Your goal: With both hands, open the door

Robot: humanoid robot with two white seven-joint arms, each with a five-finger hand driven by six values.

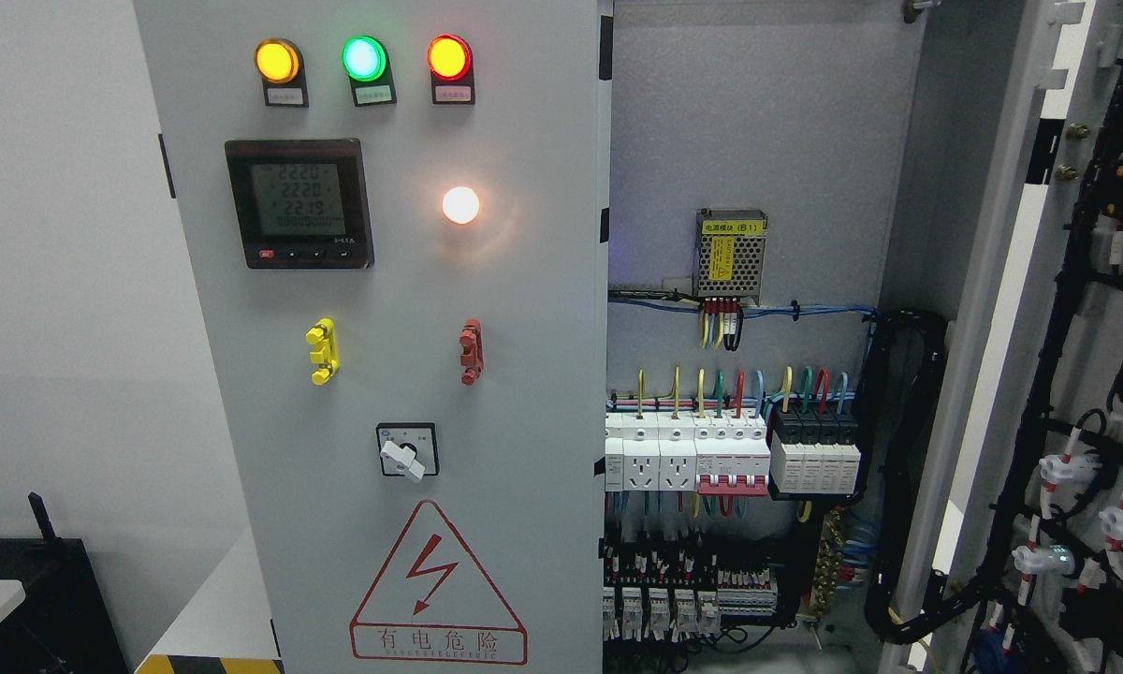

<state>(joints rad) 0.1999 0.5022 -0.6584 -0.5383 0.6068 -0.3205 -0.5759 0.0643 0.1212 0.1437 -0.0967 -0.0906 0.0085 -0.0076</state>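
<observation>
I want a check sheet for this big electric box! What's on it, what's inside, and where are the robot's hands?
Surface: grey left door, closed, facing the camera.
Job's things: right door swung open, its inner side showing; cabinet inside exposed.
On the left door: three lamps lit yellow, green, red; meter showing digits; white light glowing; yellow handle; red handle; switch; warning triangle.
Clutter: nothing seen.
Hands: nothing seen.
Cables: coloured wires into breakers; black bundles on the open door.
Surroundings: white wall, dark box lower left.
</observation>
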